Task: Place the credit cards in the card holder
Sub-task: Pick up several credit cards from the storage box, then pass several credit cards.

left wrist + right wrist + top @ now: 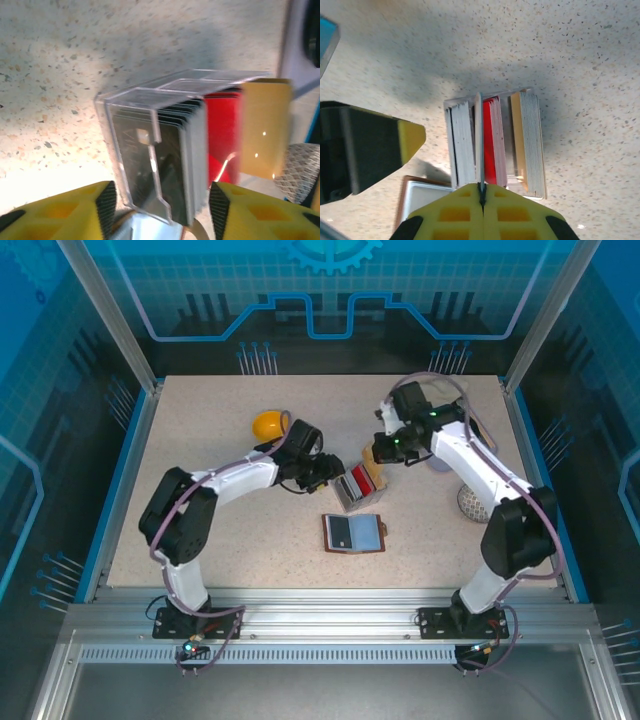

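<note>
The right tool is clenched on a thin grey card over the clear tray box; the left tool is released, straddling it. The card holder lies open nearby.

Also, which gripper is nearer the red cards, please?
Right. The right gripper pinches a thin card beside the red cards; the left gripper is open at the grey-card end of the tray.

table: speckled beige | on it: card holder, open; clear tray box; yellow object; white mesh object
</note>
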`<state>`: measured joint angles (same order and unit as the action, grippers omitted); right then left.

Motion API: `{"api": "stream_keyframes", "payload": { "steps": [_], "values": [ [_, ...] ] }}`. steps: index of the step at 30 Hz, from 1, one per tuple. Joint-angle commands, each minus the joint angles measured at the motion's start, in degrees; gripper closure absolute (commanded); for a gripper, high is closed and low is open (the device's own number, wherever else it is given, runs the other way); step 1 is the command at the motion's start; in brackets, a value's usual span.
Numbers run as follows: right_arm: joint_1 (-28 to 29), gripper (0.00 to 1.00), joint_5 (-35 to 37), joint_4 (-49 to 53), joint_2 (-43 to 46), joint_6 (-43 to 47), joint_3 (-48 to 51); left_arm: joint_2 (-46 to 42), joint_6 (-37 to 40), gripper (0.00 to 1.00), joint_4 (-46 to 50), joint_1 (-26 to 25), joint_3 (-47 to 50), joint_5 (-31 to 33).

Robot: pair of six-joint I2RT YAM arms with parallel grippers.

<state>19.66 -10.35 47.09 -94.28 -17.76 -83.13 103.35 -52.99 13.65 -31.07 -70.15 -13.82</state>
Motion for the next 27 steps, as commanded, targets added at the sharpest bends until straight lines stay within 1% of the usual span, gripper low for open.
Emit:
{"api": "stream_keyframes", "payload": {
  "steps": [1, 4, 7, 9, 12, 16, 17, 18, 21, 22, 27],
  "values": [
    [-4.15, 0.96, -18.07, -10.33, 4.69, -8.7, 4.35, -6.55, -4.15, 0.36, -10.55, 1.86, 4.67, -4.24],
    [-7.07, 0.96, -26.69, -17.19, 6.62, -14.64, 8.02, -8.08, -10.57, 0.26, -26.48, 3.89, 9.16, -11.56],
    [-8.86, 0.96, -31.8, -20.65, 7.04, -18.12, 9.05, -6.38, -15.46, 0.22, -37.8, 4.44, 9.41, -17.52],
    [-9.2, 0.96, -33.78, -22.7, 7.33, -19.97, 9.47, -4.58, -17.35, 0.21, -41.95, 4.44, 8.25, -20.16],
    [-9.25, 0.96, -36.34, -25.81, 7.06, -22.72, 9.98, -2.29, -20.2, 0.2, -48.12, 4.35, 7.39, -22.14],
    [-9.2, 0.95, -37.55, -28.09, 6.61, -24.93, 10.62, -0.14, -21.24, 0.22, -50.71, 3.87, 4.63, -24.79],
    [-9.2, 0.95, -37.85, -28.32, 6.52, -25.03, 10.8, -0.17, -21.35, 0.24, -51.55, 3.82, 4.61, -24.91],
    [-9.14, 0.95, -37.77, -28.39, 6.4, -25.0, 10.88, -0.27, -21.2, 0.28, -51.94, 3.82, 4.63, -25.08],
    [-9.19, 0.93, -37.61, -27.77, 5.91, -24.57, 11.02, -0.64, -21.45, 0.52, -53.73, 3.82, 4.65, -25.7],
    [-9.12, 0.93, -37.71, -27.47, 5.64, -24.39, 11.06, -0.82, -21.67, 0.58, -54.15, 3.89, 4.68, -25.69],
    [-9.29, 0.9, -36.63, -25.75, 5.42, -23.0, 11.33, -1.61, -21.7, 0.79, -54.78, 3.83, 4.94, -25.95]
  ]
}}
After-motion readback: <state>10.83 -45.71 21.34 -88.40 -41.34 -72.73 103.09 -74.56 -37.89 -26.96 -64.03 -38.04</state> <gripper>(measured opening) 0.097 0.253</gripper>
